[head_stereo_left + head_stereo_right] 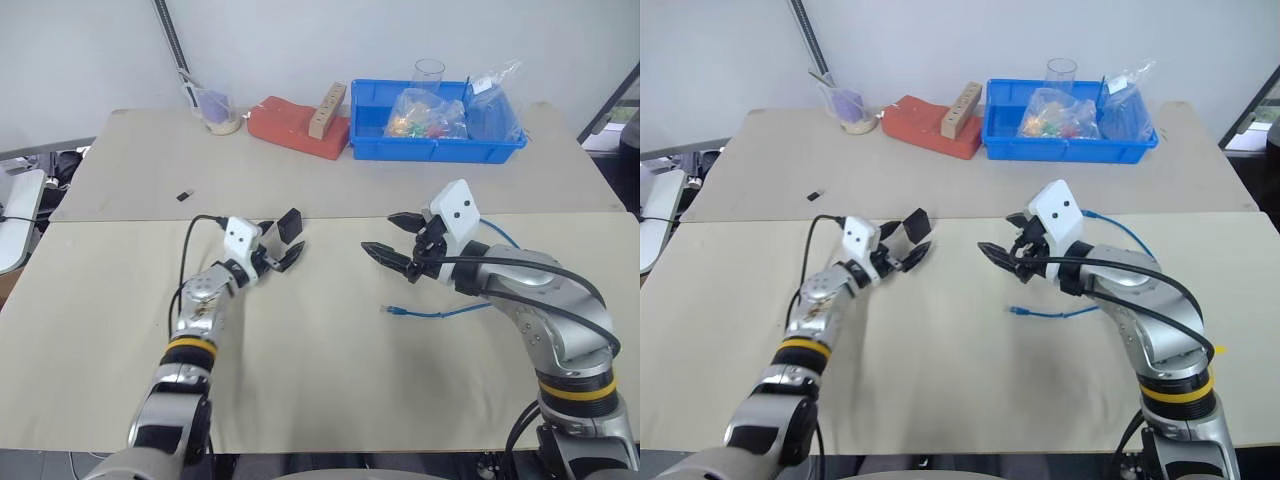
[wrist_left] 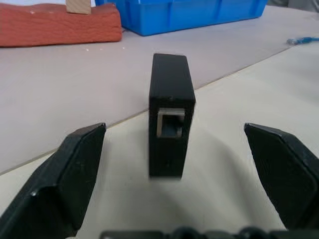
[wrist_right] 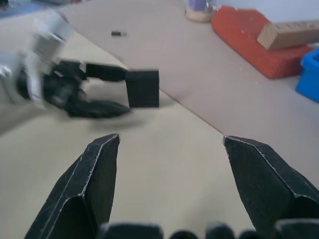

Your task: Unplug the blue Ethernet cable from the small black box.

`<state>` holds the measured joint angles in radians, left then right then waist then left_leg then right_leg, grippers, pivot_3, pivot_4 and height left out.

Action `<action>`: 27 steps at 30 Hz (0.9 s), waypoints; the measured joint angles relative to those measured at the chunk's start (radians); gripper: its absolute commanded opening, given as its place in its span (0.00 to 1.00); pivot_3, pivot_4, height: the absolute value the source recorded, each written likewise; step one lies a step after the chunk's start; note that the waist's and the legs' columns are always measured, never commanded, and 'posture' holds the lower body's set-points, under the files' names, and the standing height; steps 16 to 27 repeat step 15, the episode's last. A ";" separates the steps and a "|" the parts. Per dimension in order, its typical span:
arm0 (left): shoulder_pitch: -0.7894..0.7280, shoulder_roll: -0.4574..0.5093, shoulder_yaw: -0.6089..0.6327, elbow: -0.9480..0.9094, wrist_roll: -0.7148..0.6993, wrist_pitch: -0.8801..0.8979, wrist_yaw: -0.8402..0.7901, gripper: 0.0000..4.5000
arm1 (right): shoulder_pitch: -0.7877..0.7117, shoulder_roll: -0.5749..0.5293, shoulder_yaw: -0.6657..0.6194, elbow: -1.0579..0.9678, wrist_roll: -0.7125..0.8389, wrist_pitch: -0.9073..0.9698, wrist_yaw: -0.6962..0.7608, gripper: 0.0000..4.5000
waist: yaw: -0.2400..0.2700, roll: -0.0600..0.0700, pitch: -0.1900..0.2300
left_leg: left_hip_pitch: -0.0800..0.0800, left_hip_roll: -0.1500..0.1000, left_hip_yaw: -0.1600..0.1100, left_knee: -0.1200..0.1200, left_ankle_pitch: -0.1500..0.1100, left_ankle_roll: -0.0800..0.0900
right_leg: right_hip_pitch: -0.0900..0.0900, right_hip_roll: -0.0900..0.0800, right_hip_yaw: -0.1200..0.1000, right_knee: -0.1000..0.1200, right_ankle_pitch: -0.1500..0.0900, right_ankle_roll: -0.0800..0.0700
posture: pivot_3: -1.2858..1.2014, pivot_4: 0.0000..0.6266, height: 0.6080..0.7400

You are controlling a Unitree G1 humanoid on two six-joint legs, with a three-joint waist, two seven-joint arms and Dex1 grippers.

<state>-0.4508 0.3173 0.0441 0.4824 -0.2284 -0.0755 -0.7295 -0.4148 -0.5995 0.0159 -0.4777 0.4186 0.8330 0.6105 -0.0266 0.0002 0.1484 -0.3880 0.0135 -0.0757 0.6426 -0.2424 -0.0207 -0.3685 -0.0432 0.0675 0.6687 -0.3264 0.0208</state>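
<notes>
No legible text, label, brand, number or sign appears on any surface in these views.
</notes>
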 measured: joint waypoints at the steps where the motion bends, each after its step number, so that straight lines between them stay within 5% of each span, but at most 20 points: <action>1: 0.045 0.034 0.002 -0.073 -0.017 0.051 -0.015 0.99 | 0.011 -0.019 -0.007 0.003 0.000 -0.003 0.016 0.83 | -0.002 0.000 0.000 | 0.000 0.000 0.000 0.000 0.000 0.000 | 0.000 0.000 0.000 0.002 0.000 0.000 | 0.52 0.24 1.00; 5: 0.221 0.242 0.060 -0.430 -0.114 0.337 -0.060 0.99 | 0.089 -0.116 -0.045 0.029 0.014 -0.058 0.113 0.83 | -0.008 0.000 0.000 | 0.000 0.001 -0.001 -0.001 0.000 0.000 | 0.000 0.000 0.000 0.001 0.000 0.000 | 0.52 0.24 1.00; 11: 0.290 0.447 0.203 -0.724 -0.225 0.579 -0.071 0.99 | 0.143 -0.170 -0.088 0.115 0.006 -0.148 0.184 0.83 | -0.004 0.000 0.000 | 0.002 0.001 0.000 -0.001 0.000 0.000 | 0.002 0.000 0.000 -0.002 0.000 0.000 | 0.52 0.24 1.00; 27: 0.307 0.453 0.209 -0.769 -0.245 0.618 -0.068 0.99 | 0.145 -0.170 -0.092 0.167 -0.010 -0.189 0.185 0.83 | -0.005 0.000 0.000 | 0.001 0.001 0.000 -0.002 0.000 0.000 | 0.001 0.000 0.000 -0.003 0.000 0.000 | 0.52 0.24 1.00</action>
